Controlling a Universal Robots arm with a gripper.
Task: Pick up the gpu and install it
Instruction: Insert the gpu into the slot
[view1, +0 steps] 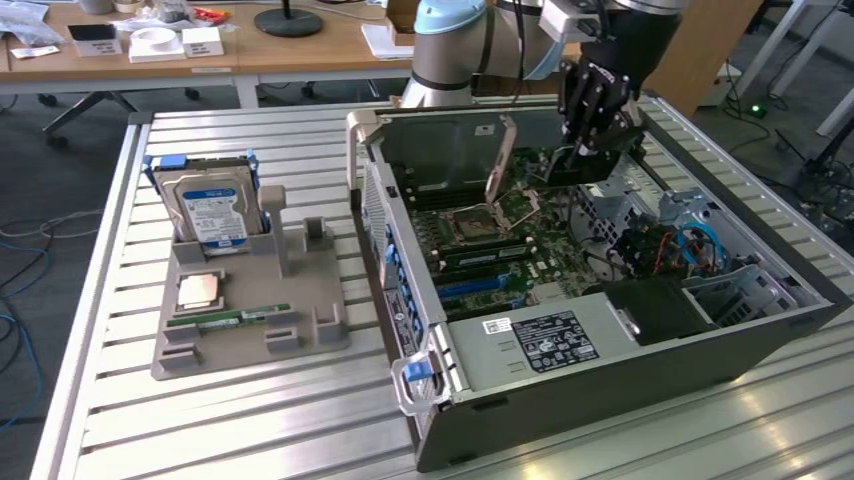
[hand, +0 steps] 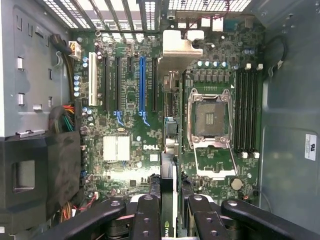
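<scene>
The gpu (view1: 583, 168), a thin dark card, hangs from my gripper (view1: 589, 146) above the back part of the open computer case (view1: 641, 380). My gripper is shut on the card's top edge. In the wrist view the gpu (hand: 169, 165) shows edge-on between my black fingers (hand: 147, 212), over the green motherboard (hand: 130, 125). The card hangs a little to one side of the long blue slot (hand: 142, 82) and beside the empty processor socket (hand: 210, 117). Clear of the board, it rests in no slot.
A grey holder (view1: 247, 330) on the slatted metal table (view1: 200, 430) carries an upright silver hard drive (view1: 214, 210), a processor chip (view1: 200, 290) and a green memory stick (view1: 247, 317). Drive cages and cables (view1: 681, 245) fill the case's right in the exterior view.
</scene>
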